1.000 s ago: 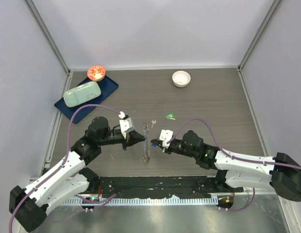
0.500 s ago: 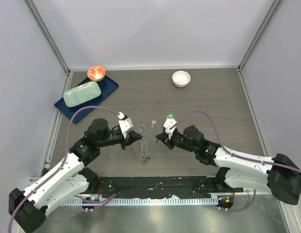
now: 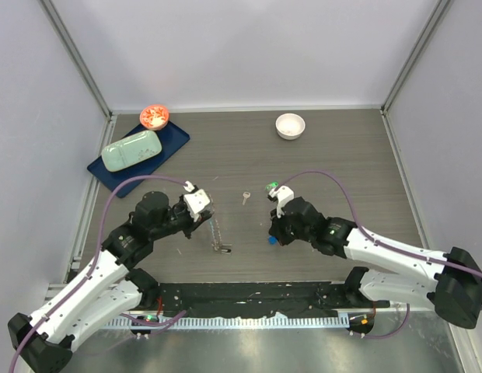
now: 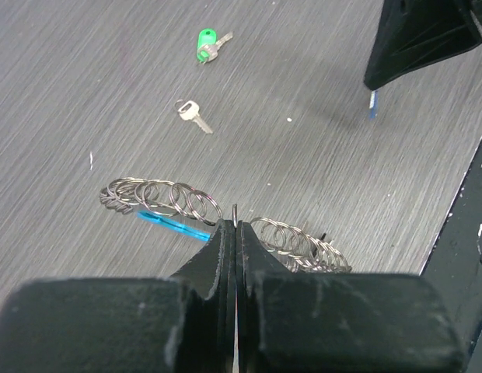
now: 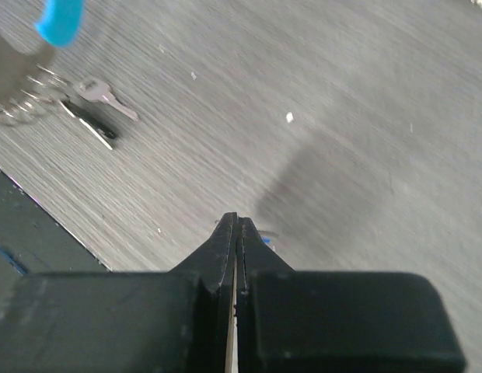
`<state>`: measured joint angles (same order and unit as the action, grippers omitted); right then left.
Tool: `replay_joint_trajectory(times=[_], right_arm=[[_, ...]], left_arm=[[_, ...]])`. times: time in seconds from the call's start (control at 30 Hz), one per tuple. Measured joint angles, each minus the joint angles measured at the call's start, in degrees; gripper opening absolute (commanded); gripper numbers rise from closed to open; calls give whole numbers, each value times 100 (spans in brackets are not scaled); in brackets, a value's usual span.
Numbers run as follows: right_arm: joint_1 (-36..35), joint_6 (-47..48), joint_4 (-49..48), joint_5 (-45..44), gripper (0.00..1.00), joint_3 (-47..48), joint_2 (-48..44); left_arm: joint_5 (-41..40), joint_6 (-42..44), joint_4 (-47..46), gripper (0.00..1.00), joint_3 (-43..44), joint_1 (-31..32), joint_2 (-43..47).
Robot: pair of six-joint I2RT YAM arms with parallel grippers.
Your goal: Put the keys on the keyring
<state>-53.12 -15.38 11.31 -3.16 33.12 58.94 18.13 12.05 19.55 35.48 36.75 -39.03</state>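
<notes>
Our left fingers (image 4: 235, 233) are pinched closed on the middle of the keyring (image 4: 159, 194), whose ends hang in the air. Our right fingers (image 5: 237, 233) are clamped on the blue key (image 4: 371, 103), at 3 o'clock from the ring. A black key (image 5: 91, 122) at the ring's end seems already threaded. The silver key (image 3: 245, 196) and green key (image 3: 272, 186) lie loose toward 1 o'clock, so we judge about half remains.
</notes>
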Motion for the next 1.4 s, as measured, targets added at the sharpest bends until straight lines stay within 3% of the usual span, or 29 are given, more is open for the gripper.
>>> replay_joint_trajectory(times=[0.23, 0.37, 0.6, 0.93, 1.1, 1.2, 1.23, 1.4], right_arm=[[103, -577, 1115, -308, 1, 590, 997], [181, -433, 1040, -540, 1, 1023, 1926], [243, -31, 72, -778, 1, 1049, 2623], [260, 293, -2087, -855, 1, 129, 2645], [262, 376, -2658, -855, 1, -122, 2647], [262, 431, -2811, -852, 13, -190, 2647], [262, 437, -2826, -852, 22, -195, 2645], [262, 474, -2745, -822, 39, -195, 2629]], left_arm=[[-216, 72, 291, 0, 9, 0, 9], [-282, 76, 398, 0, 9, 0, 94], [-365, 76, 446, 0, 9, 0, 321], [-387, 76, 457, 0, 9, 0, 321], [-404, 85, 457, 0, 9, 0, 315], [-409, 90, 455, 0, 9, 0, 315], [-411, 90, 455, 0, 9, 0, 315], [-420, 94, 455, 0, 9, 0, 315]])
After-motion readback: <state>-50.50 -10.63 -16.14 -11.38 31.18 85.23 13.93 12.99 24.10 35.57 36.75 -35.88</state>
